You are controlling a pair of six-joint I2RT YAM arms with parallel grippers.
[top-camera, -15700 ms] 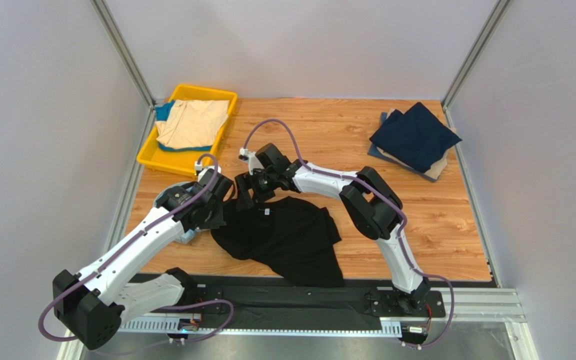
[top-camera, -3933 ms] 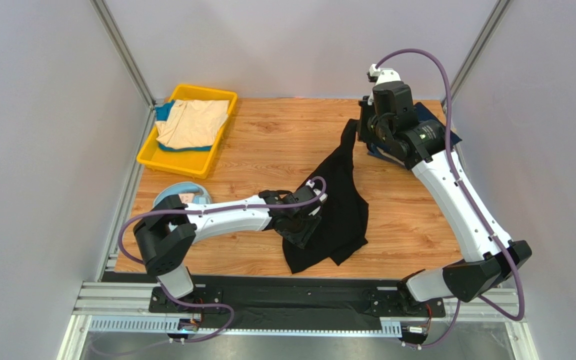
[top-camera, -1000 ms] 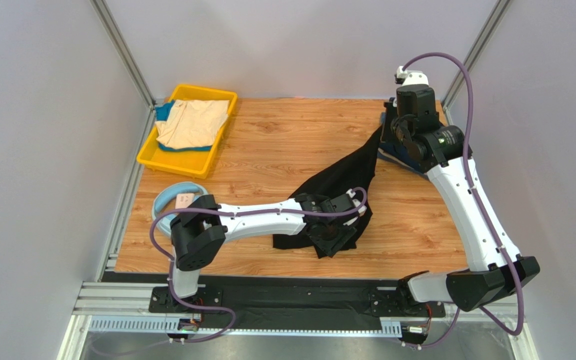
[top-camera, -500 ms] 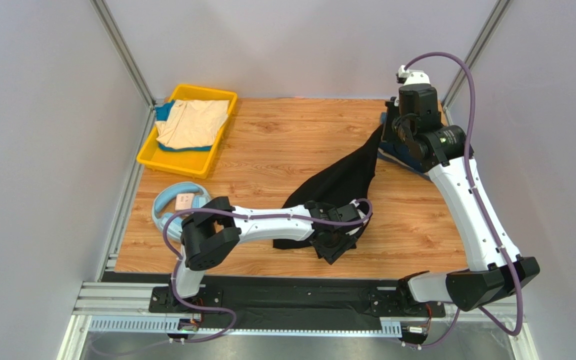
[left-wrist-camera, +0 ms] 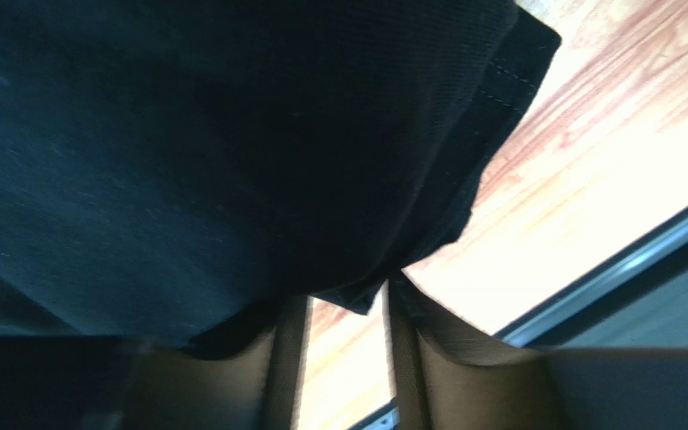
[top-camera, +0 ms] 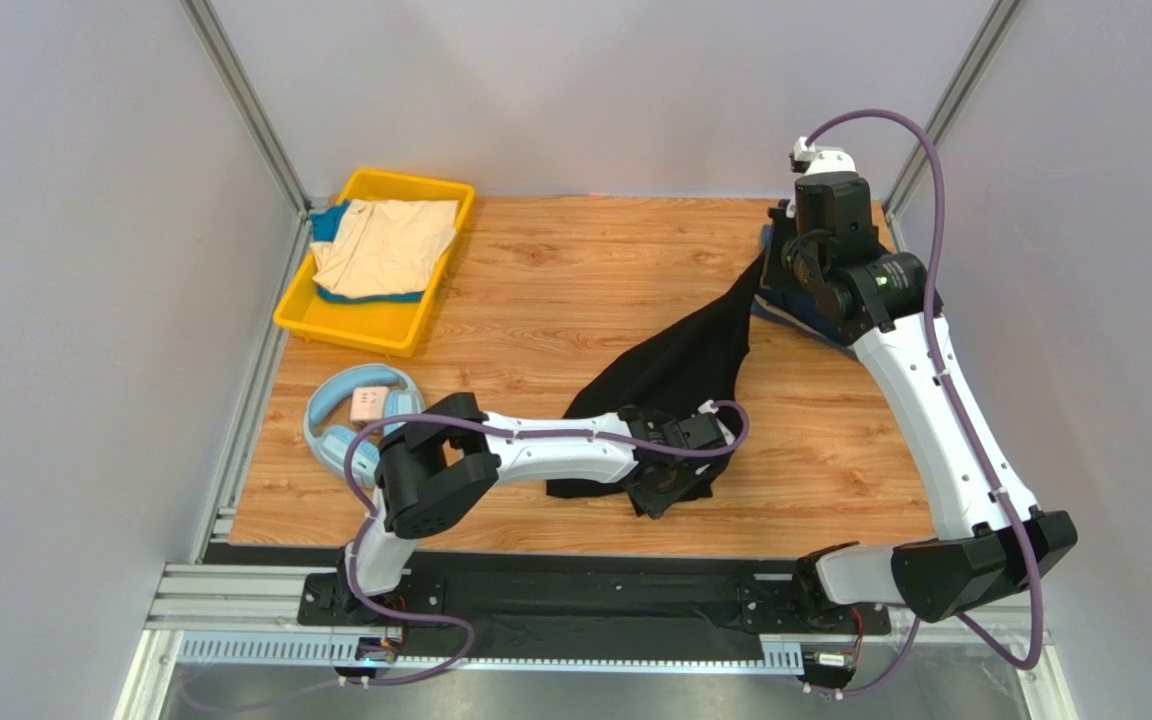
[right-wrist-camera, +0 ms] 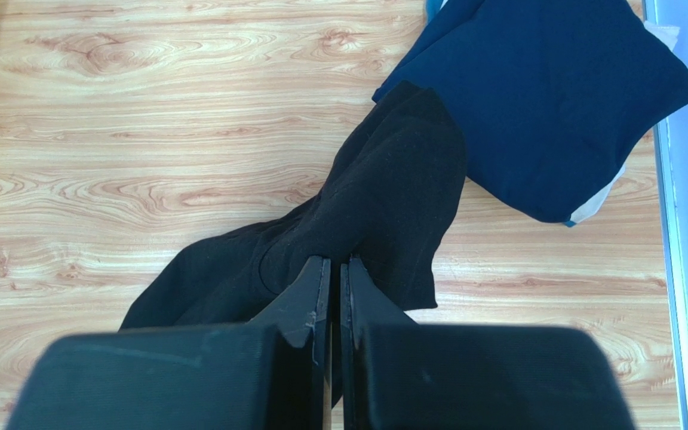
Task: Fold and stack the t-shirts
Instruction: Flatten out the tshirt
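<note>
While the right gripper [right-wrist-camera: 334, 264] is clamping shut on an upper edge of the black t-shirt [top-camera: 687, 360] and holding it lifted by the far right corner of the table [top-camera: 567, 270], the cloth is running as a slack, twisted band down toward the middle of the near edge, where its lower end is lying bunched on the wood. The left gripper [left-wrist-camera: 346, 309] is working at that low end. Its fingers are standing apart with bare wood showing between them, and a fold of hem is dipping into the gap, though whether it is being pinched cannot be told. Judging by the layout, the job is sitting short of halfway. A folded navy t-shirt [right-wrist-camera: 545, 98] is lying on top of a small stack in the far right corner, with paler cloth peeking out beneath it, so that part is looking done. The black one is not yet flattened or folded, and a beige t-shirt [top-camera: 382, 245] is waiting in the yellow tray [top-camera: 339, 332] at the far left corner, over some teal cloth [top-camera: 330, 222]. The headphones [top-camera: 372, 402] are lying near the left edge, well apart from the work.
</note>
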